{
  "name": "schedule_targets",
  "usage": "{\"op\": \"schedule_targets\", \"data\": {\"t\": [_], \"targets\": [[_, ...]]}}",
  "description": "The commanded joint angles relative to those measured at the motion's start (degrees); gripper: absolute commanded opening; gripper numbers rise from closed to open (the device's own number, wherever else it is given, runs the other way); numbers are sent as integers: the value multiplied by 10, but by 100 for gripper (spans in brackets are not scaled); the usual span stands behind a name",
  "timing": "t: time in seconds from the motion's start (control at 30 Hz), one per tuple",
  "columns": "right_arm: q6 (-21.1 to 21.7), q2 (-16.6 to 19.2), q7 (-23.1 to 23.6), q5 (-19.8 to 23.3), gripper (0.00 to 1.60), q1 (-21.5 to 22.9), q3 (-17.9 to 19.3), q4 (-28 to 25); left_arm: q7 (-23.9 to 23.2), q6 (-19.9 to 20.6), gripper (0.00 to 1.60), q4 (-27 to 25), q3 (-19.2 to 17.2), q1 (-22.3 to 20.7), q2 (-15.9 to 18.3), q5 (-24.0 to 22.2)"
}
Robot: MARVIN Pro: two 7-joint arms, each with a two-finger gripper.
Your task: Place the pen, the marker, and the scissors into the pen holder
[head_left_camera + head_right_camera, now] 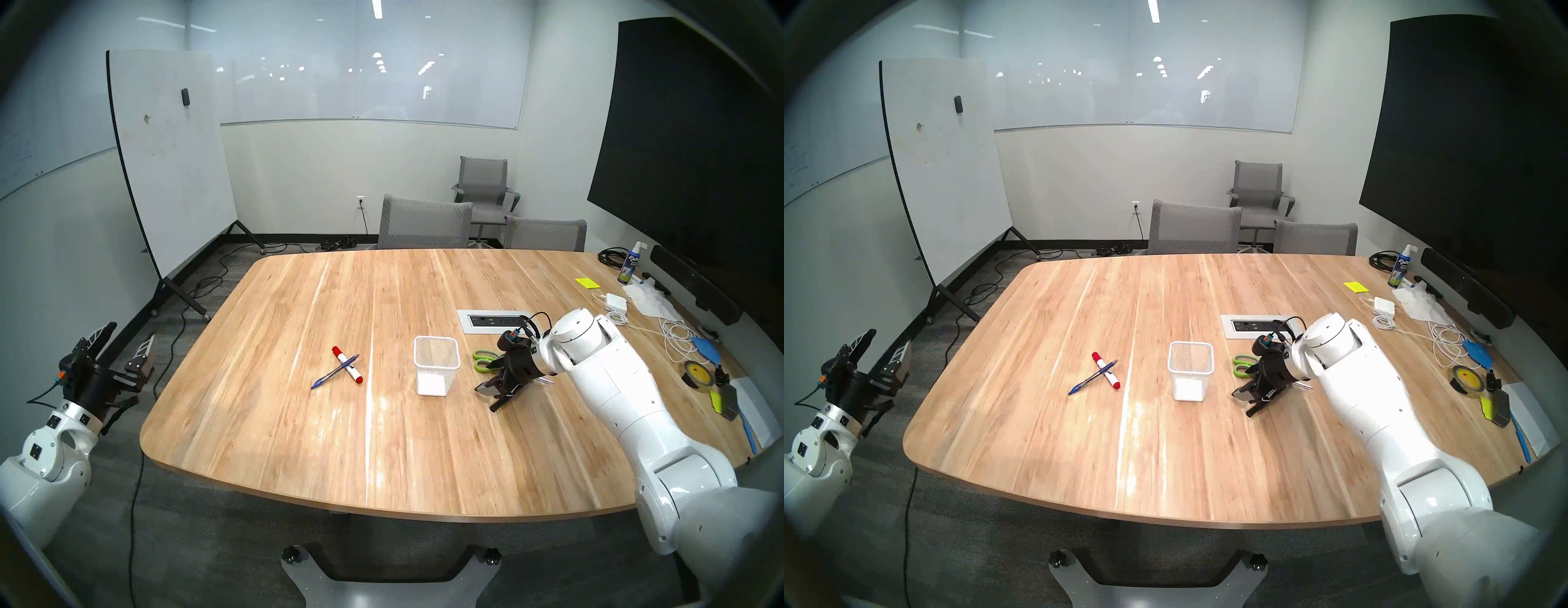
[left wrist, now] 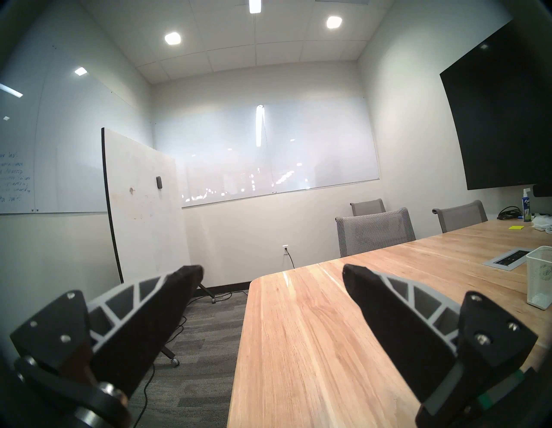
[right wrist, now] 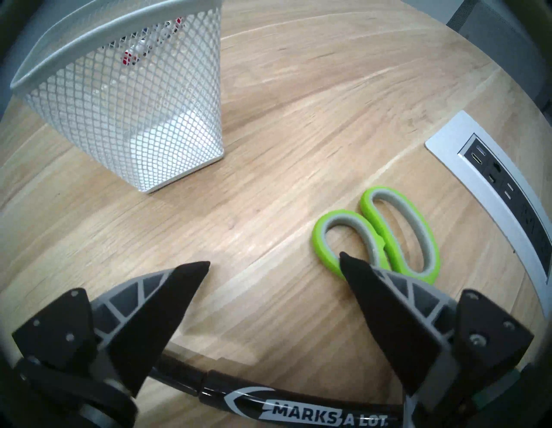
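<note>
Four task items lie on the table (image 1: 297, 446), none yet in the pen holder (image 1: 437, 371), which stands empty near the table's middle. The pen (image 1: 335, 372) rests crossed over a white marker with red ends (image 1: 348, 365), at nine o'clock from the holder and well apart from it. The scissors (image 3: 388, 236) lie flat at three o'clock from the holder, handles toward it, blades hidden under the right arm.

The right tool (image 3: 274, 266) hangs tilted down over the table beside the scissors, its jaws wide apart and holding nothing; in the right wrist view one fingertip overlaps the near green loop, contact not determinable. A black marker (image 3: 298, 412) lies on the table just beneath this tool. The left tool (image 2: 271, 272) is parked off the table's left edge, jaws spread and empty.

Judgement: the first pickup is in hand, scissors or black marker. The next move calls for lowering and centring the jaws across the chosen item before closing; flat scissors offer little height to grip.

Surface: pale wood planks with an inset power strip (image 1: 494, 320); cables, tape and papers crowd the right edge. Room: a rolling whiteboard (image 1: 169, 161), grey chairs, a dark wall screen (image 1: 687, 127).
</note>
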Motion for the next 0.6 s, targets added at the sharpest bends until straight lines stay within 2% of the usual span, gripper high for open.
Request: {"op": "schedule_targets", "data": {"t": [0.0,0.03,0.07,0.57], "targets": [[-4,-4,0,0,127,-1,-2,4,0,-1,160,-3,-9,1,-1,-1],[-4,-4,0,0,127,-1,-2,4,0,-1,160,-3,-9,1,-1,-1],[-4,-4,-2,-1,0,-4,0,2,0,-1,160,-3,-9,1,-1,-1],[-4,9,-5,16,0,-34,32,-39,0,-1,160,-3,-8,1,-1,-1]]}}
